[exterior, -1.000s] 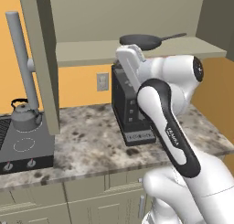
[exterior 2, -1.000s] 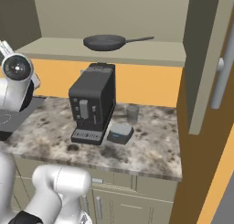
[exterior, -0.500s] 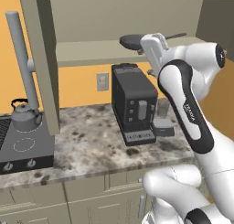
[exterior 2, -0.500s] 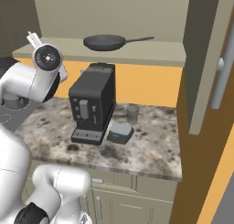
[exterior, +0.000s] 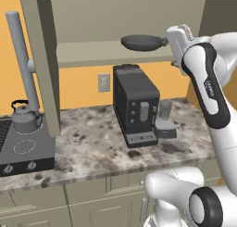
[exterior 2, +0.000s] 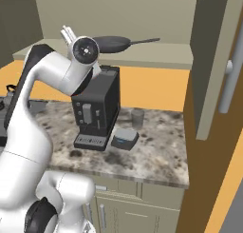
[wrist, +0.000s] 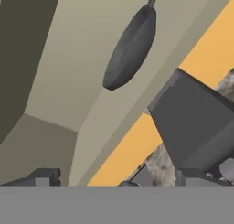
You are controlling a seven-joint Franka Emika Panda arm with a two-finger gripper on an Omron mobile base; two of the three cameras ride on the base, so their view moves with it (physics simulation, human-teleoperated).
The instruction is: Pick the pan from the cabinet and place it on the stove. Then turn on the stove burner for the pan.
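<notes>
We see even, flat, bright light with no glare; soft shade darkens the open cabinet (exterior: pixel 92 17) interior; edges look slightly soft and jagged; no lens bending at the borders.

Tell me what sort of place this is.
A kitchen, rendered: a stove with a kettle on it, a coffee machine on a granite counter, and a pan on the open cabinet shelf.

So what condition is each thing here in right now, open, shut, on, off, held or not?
cabinet: doors open, shelf exposed.
pan: upright on the cabinet shelf, not held.
gripper: open, empty, raised to shelf height short of the pan.
kettle: upright on the stove.
stove: no glow on the ring in view; knob setting too small to tell.
coffee machine: upright on the counter.
</notes>
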